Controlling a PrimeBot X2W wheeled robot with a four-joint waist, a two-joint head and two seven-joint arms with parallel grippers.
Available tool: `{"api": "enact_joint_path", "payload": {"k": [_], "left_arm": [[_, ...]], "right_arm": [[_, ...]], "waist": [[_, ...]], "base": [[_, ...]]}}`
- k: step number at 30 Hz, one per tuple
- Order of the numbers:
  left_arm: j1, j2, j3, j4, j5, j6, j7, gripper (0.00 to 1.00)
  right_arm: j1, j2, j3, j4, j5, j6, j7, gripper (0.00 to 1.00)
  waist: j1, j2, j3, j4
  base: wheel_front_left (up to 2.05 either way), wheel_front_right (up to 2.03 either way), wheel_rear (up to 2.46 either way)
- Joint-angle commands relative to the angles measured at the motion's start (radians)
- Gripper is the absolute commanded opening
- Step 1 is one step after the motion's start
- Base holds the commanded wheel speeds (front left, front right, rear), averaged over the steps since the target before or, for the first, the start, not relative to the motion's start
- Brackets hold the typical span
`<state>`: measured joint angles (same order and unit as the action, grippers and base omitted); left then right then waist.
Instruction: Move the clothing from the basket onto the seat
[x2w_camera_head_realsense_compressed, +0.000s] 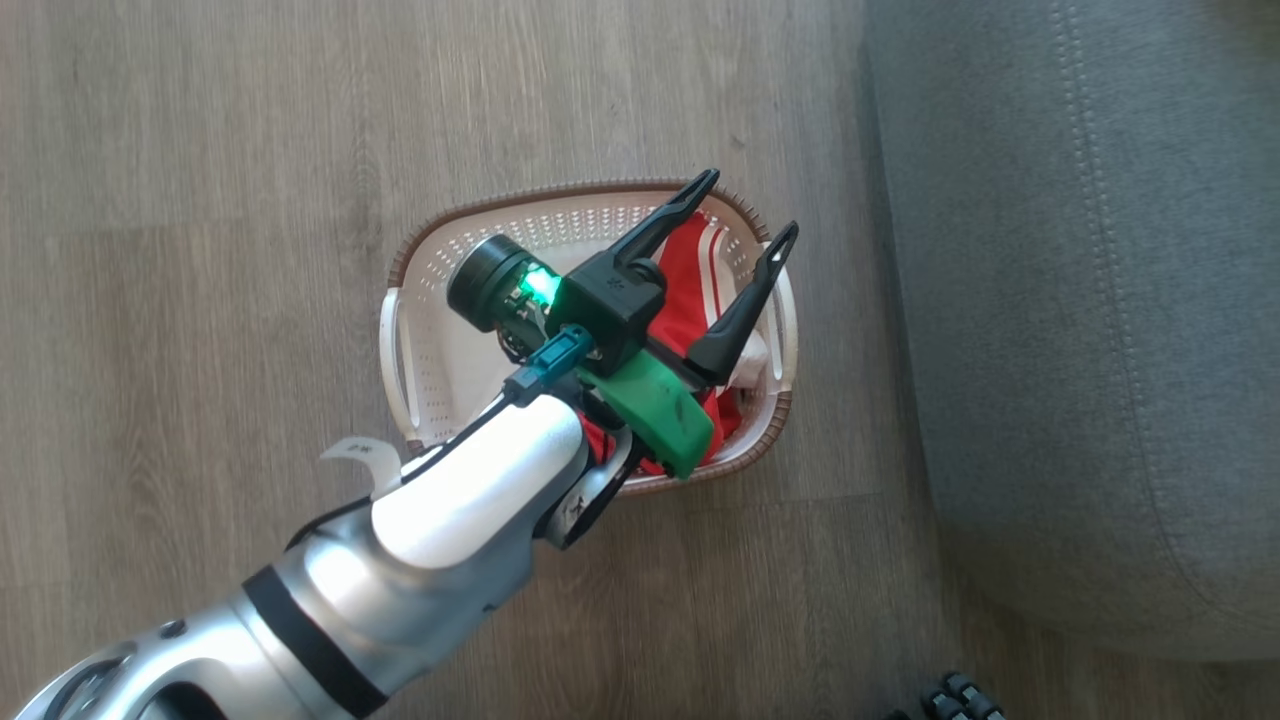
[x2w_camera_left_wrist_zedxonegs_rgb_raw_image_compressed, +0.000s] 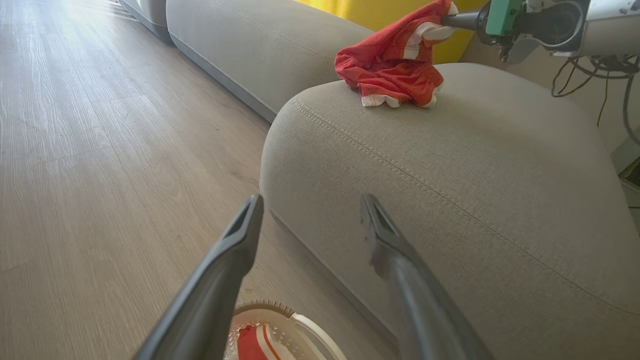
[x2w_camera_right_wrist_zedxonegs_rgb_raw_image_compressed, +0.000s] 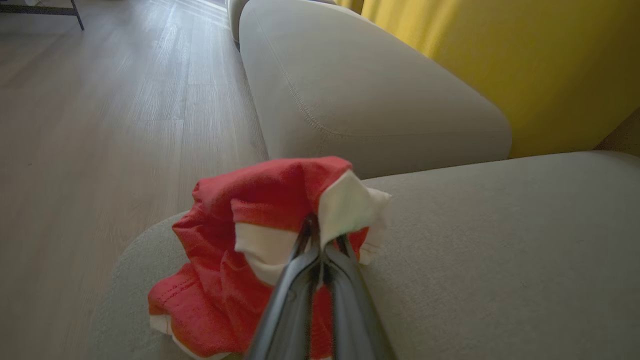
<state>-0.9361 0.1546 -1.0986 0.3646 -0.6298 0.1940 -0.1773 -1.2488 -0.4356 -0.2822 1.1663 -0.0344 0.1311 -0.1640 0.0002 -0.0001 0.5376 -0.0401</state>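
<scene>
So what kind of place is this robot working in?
Most likely a home living room: a big grey fabric sofa, a wood-look plank floor, and a small laundry basket with red clothing standing on that floor beside the sofa.

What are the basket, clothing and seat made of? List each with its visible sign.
The basket looks like moulded plastic, smooth white, with rows of small holes and a brown woven-look rim. The clothing is soft fabric, probably knit, red with white bands; it bunches and folds. The seat is matte grey woven upholstery with double stitched seams.
</scene>
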Motion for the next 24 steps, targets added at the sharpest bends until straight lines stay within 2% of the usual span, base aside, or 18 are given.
{"api": "enact_joint_path", "payload": {"k": [1,8,14,15,17,18,24], "left_arm": [[-0.024,0.02,0.018,-0.035,0.011,0.005,0.001,1.0],[-0.019,0.032,0.012,-0.035,0.011,0.011,0.005,1.0],[-0.007,0.038,0.009,-0.02,0.001,0.009,0.004,1.0],[-0.003,0.04,0.01,-0.018,-0.001,0.008,0.001,1.0],[0.004,0.045,0.011,-0.012,-0.005,0.009,-0.003,1.0],[0.008,0.047,0.015,-0.01,-0.009,0.011,-0.008,1.0],[0.037,0.055,0.032,0.005,-0.03,0.015,-0.03,1.0]], "right_arm": [[0.006,0.002,-0.005,-0.022,-0.011,0.0,-0.013,0.0],[0.056,0.059,-0.063,0.045,-0.085,0.0,-0.045,0.0],[0.089,0.077,-0.075,0.061,-0.144,0.0,-0.067,0.0],[0.096,0.08,-0.079,0.062,-0.149,0.0,-0.071,0.14],[0.11,0.087,-0.088,0.067,-0.153,0.0,-0.078,0.85],[0.117,0.09,-0.092,0.069,-0.153,0.0,-0.081,1.0],[0.171,0.121,-0.08,0.061,-0.147,0.0,-0.095,1.0]], "waist": [[-0.0002,0.0001,0.006,0.005],[-0.0002,0.0001,0.015,0.002],[-0.0002,0.0001,0.0,-0.005],[-0.0002,0.0001,-0.005,-0.006],[-0.0002,0.0001,-0.014,-0.008],[-0.0002,0.0001,-0.02,-0.01],[-0.0002,0.0001,-0.079,-0.018]], "base": [[0.0,0.0,0.0],[0.0,0.0,0.0],[0.0,0.0,0.0],[0.0,0.0,0.0],[0.0,0.0,0.0],[0.0,0.0,0.0],[0.0,0.0,0.0]]}}
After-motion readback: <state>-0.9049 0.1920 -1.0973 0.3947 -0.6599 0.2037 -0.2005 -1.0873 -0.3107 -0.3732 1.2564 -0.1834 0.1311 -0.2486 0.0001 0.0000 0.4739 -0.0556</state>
